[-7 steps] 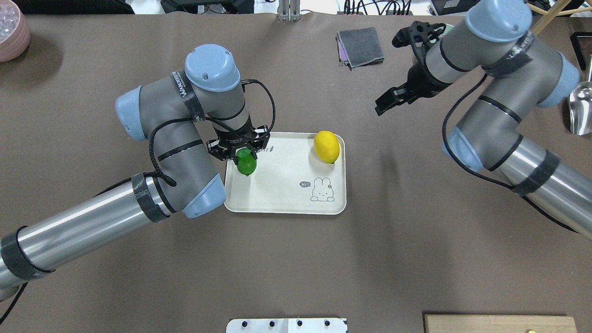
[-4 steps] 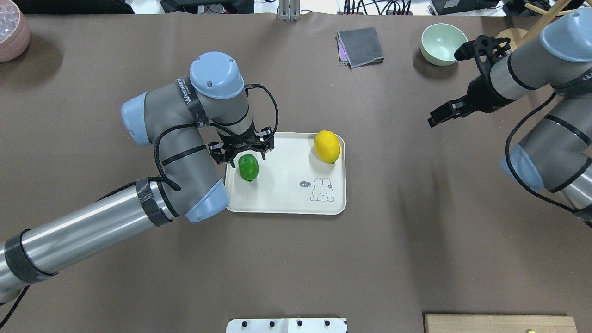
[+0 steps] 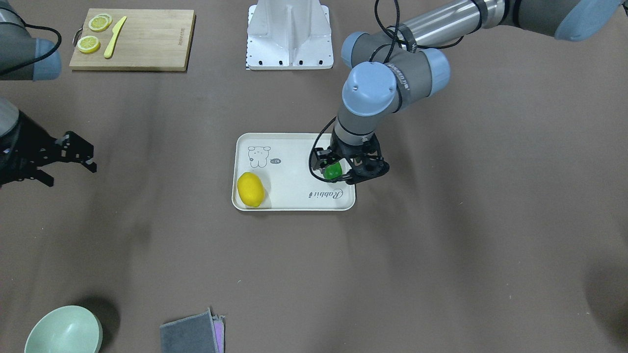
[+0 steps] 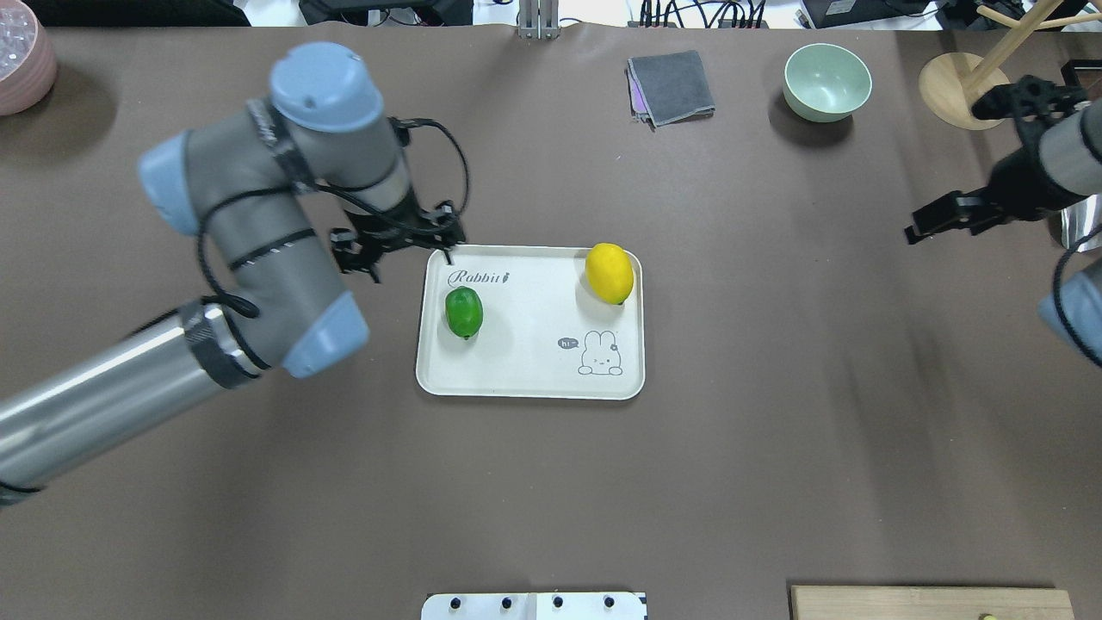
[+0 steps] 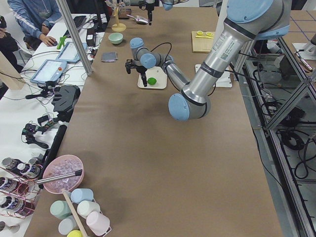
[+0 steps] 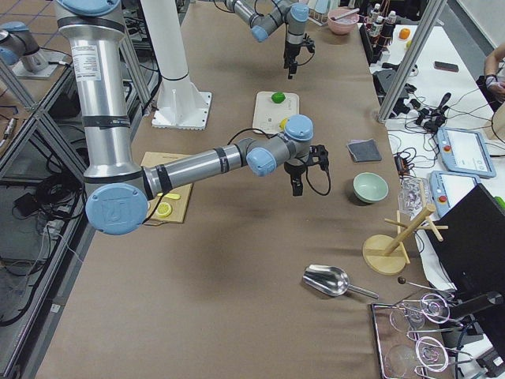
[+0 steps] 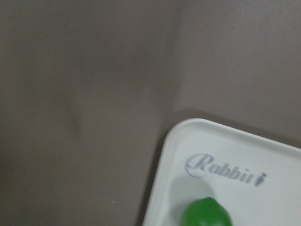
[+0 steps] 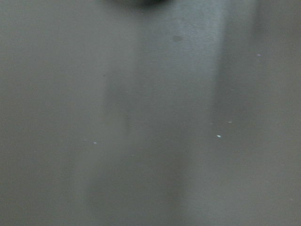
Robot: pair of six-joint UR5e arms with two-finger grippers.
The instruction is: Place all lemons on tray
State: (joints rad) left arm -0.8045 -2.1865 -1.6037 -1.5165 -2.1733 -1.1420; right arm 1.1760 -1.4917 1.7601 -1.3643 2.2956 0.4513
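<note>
Worktop (image 4: 775,482) centre: the tray (image 4: 529,389) holds both lemons. Yellow lemon (image 4: 609,273) lies far-right, green lemon (image 4: 463,312) left, long axis front-to-back. Left tool (image 4: 405,254), spread and empty, hovers just beyond the green one. Right tool (image 4: 934,222), also spread, is well apart.

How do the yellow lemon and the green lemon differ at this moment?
Colour: the yellow lemon is bright yellow, the green lemon glossy dark green. Place: in the overhead view the yellow lemon sits in the far right corner of the tray, close to the rim; the green lemon lies near the left side, just below the Rabbit script. Shared: both are whole ovals lying on the tray, well apart.
</note>
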